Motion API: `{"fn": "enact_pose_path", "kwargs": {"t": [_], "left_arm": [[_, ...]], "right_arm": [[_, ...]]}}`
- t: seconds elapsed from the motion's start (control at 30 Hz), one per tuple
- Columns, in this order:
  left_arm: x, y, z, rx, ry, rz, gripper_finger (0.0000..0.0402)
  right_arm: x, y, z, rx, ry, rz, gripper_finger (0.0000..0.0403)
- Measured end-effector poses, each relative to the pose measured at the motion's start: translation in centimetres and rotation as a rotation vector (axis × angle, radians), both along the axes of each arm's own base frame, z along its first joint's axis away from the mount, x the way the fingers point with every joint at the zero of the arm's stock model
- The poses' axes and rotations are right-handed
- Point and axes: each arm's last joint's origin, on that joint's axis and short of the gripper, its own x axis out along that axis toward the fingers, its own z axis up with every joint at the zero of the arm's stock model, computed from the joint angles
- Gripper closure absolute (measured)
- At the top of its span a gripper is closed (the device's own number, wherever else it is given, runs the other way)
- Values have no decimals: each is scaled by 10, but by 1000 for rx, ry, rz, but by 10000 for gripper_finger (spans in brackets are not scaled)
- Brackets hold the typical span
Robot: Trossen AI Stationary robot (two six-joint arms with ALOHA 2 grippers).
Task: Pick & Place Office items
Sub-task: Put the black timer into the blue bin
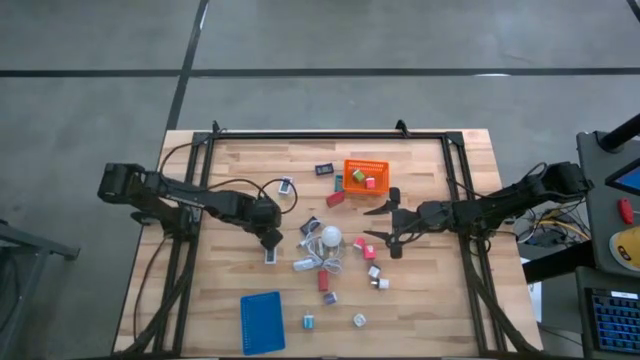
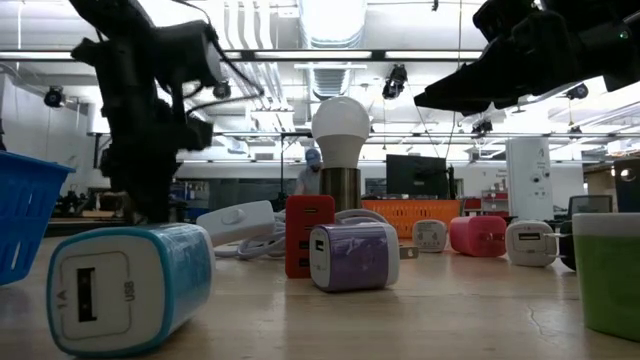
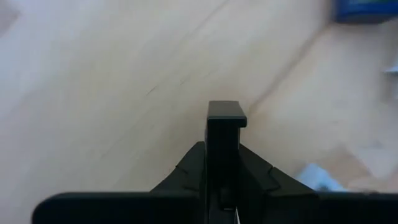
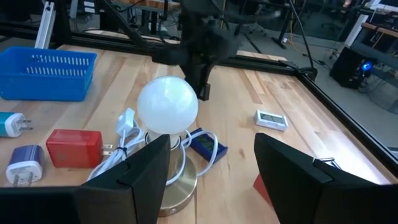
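Desk [image 1: 420, 300]: pale wood planks, matt, visible grain. Bulb [image 4: 166, 104]: smooth frosted white on brushed brassy metal base [image 4: 180, 180]. Baskets [image 4: 46, 74]: plastic mesh. Chargers [image 2: 130, 285]: glossy plastic. Arms [image 1: 210, 203]: matt black.

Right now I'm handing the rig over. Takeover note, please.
Left gripper: shut, low over the table left of the bulb; can't tell if it holds anything.
Right gripper: open, holding nothing, right of the bulb.
Done: a few office items are in the orange basket.
Left: most pieces lie scattered around the bulb and toward the blue basket.
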Motion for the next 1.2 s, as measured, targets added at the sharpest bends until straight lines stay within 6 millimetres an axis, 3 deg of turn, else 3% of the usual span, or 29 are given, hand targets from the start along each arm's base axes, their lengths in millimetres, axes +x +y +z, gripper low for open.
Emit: {"fn": "enact_pose_path", "kwargs": {"t": [0.17, 0.33, 0.67, 1.2], "left_arm": [[2, -7, 15, 70, -159, -164, 355], [-8, -10, 21, 152, -324, -284, 355], [-41, -23, 14, 270, -670, -527, 355], [-78, -93, 24, 360, -974, -839, 355]], "right_arm": [[0, 0, 0, -13, 1, 3, 175], [0, 0, 0, -18, 1, 5, 175], [0, 0, 1, -47, -12, 16, 175], [0, 4, 4, -36, -46, 38, 175]]}}
